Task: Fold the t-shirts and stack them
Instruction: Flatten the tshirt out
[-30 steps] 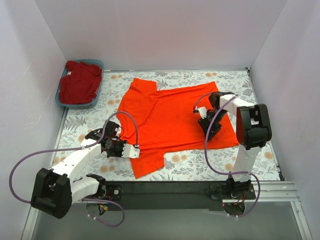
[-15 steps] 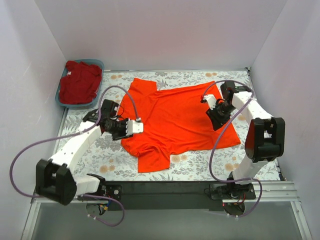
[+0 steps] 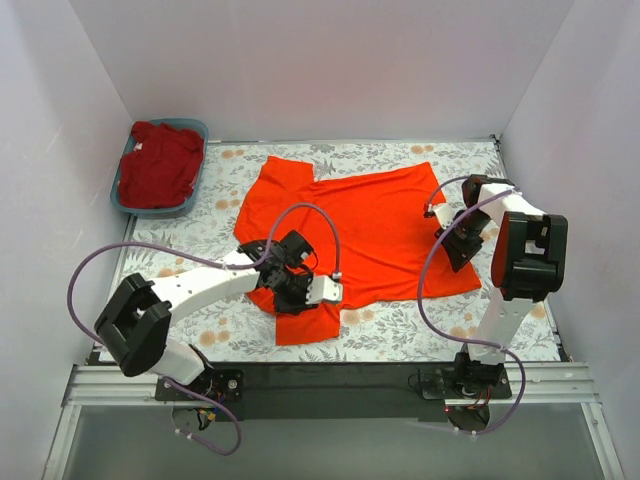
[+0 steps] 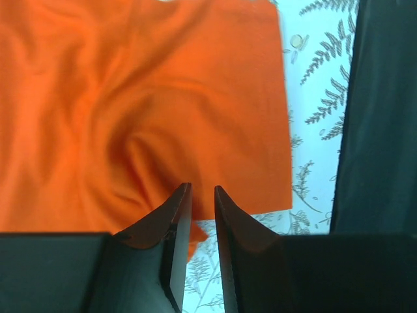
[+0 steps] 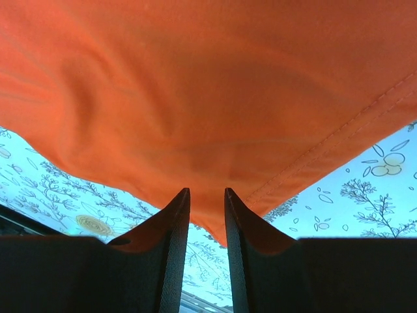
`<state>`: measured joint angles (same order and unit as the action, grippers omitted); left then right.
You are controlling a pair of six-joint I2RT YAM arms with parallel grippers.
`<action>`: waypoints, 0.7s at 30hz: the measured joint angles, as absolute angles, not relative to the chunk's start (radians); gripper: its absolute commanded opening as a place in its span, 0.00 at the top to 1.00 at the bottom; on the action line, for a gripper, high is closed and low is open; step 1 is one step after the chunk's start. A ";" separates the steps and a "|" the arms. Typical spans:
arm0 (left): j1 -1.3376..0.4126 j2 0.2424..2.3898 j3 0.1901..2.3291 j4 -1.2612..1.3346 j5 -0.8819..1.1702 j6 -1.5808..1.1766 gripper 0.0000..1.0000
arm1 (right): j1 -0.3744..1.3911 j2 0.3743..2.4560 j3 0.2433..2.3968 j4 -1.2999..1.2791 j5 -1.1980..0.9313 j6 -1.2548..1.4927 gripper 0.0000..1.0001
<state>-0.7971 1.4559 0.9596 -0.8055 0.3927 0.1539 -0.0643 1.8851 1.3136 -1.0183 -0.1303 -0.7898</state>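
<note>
T-shirts number two from above: an orange-red t-shirt (image 3: 350, 215) lies spread between the grippers, and a crimson t-shirt (image 3: 158, 165) sits heaped in the one blue bin (image 3: 197, 128), well beyond the left gripper (image 3: 322, 291). The right gripper (image 3: 457, 243) sits at the spread shirt's outer edge.

Left wrist: the fingers (image 4: 174, 212) are nearly together, above puckered orange cloth — soft, light and limp, probably best taken at edges.

Right wrist: the fingers are parted over the hem (image 5: 339, 134), with cloth draped just ahead of them.

Top view: high, looking down. Wrist views: close, all share orange t-shirt (image 3: 360, 230).
</note>
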 measured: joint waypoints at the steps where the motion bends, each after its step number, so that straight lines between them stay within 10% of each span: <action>1: -0.826 1.463 0.944 -0.799 0.368 0.138 0.83 | -0.064 1.890 1.314 -1.017 -0.127 -0.790 0.66; 21: -1.137 1.373 0.862 -1.027 0.457 0.122 0.89 | -0.066 1.657 0.946 -0.967 -0.004 -0.895 0.66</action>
